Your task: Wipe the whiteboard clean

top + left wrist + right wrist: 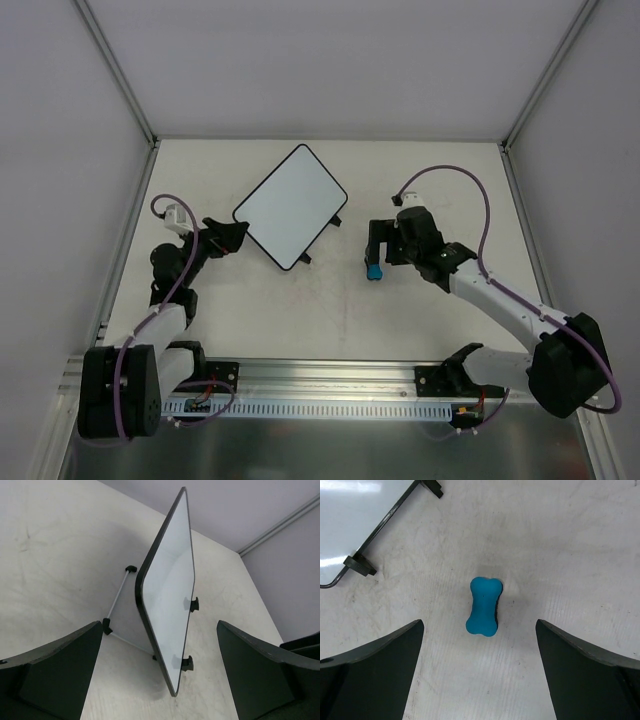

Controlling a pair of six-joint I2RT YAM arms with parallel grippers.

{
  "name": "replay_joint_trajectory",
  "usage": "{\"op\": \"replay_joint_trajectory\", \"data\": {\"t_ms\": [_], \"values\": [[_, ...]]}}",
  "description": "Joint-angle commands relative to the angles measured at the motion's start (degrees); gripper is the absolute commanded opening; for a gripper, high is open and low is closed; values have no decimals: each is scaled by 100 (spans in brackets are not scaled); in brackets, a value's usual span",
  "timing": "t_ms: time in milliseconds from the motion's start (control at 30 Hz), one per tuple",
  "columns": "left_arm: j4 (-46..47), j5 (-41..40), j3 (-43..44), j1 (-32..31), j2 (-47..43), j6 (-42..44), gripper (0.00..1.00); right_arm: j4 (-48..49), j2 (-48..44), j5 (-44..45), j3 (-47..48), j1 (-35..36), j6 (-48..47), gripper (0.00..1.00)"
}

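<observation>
The whiteboard [290, 205] is a white board with a thin black rim, set at an angle on the table. Its face looks blank. In the left wrist view the whiteboard [170, 590] stands propped on a thin metal leg [117, 597], with two black tabs on its right edge. My left gripper [225, 238] is open and empty, close to the board's near-left corner; the corner sits between its fingers [55, 675] without touching. A small blue bone-shaped eraser [484, 606] lies on the table. My right gripper [480, 670] is open just above it, empty.
The eraser [373, 271] lies right of the board, under the right gripper [378, 255]. The board's corner and tabs show at the top left of the right wrist view [350, 520]. White walls with metal corner posts [120, 70] close in the table on three sides.
</observation>
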Motion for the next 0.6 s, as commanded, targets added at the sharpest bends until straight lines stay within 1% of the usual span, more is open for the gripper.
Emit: {"op": "replay_joint_trajectory", "data": {"t_ms": [0, 67, 100, 167, 200, 233, 300, 367, 400, 433, 467, 533, 567], "values": [[-1085, -312, -205, 40, -669, 302, 99, -27, -464, 263, 106, 32, -290, 99], [-1535, -462, -258, 40, -1031, 381, 99, -19, -693, 343, 36, 32, -395, 99], [-1894, -515, -337, 40, -1433, 434, 99, 16, -807, 422, -68, 41, -457, 99], [-2308, -638, -373, 40, -1840, 522, 99, 148, -1194, 589, -236, 41, -554, 99], [-2528, -673, -338, 40, -2198, 548, 99, 166, -1317, 842, -324, 41, -702, 99], [-2956, -700, -312, 40, -2385, 566, 99, 236, -1553, 949, -498, 41, -755, 99], [-3180, -709, -346, 31, -2727, 470, 99, 289, -1774, 1282, -675, 41, -853, 99], [-3364, -639, -390, 31, -2869, 356, 99, 499, -2143, 1450, -991, 41, -783, 99], [-3435, -612, -425, 31, -2966, 321, 99, 665, -2292, 1407, -1140, 41, -791, 99], [-3566, -586, -443, 31, -3027, 303, 99, 1085, -2433, 1390, -1525, 41, -809, 99], [-3646, -534, -461, 31, -3089, 311, 99, 1298, -2713, 1381, -1729, 41, -817, 99], [-3830, -533, -505, 31, -3335, 416, 99, 1920, -2917, 1407, -2133, 32, -835, 99], [-4040, -559, -513, 40, -3431, 539, 99, 2054, -2996, 1442, -2422, 32, -835, 99]]}}
